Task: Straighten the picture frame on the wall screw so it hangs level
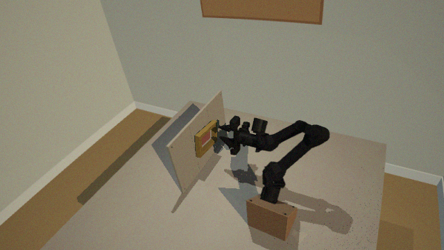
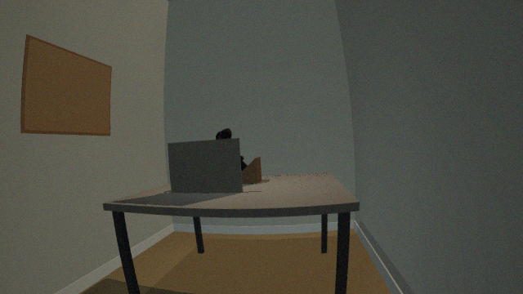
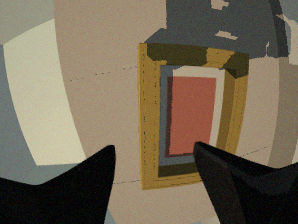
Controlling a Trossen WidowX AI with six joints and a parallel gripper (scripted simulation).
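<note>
The yellow picture frame (image 1: 198, 147) (image 3: 149, 120) with a red picture hangs on the upright beige panel (image 1: 182, 163) (image 3: 105, 100). In the wrist view its top edge slopes a little down to the right and its bottom edge a little up to the right; the slanted view does not show clearly how far it is tilted. The screw and the notched strip are hidden. My gripper (image 1: 220, 132) (image 3: 154, 149) is open and empty, with its fingertips a short way in front of the frame. In the wrist view the right fingertip covers part of the frame's lower right.
The panel's grey back (image 2: 204, 167) hides most of the arm in the exterior view. The arm stands on a brown block (image 1: 266, 219) (image 2: 252, 171) on the table (image 1: 139, 215) (image 2: 294, 193). A brown board (image 1: 263, 10) (image 2: 67, 90) hangs on the room wall. The arm's shadow falls on the panel and frame.
</note>
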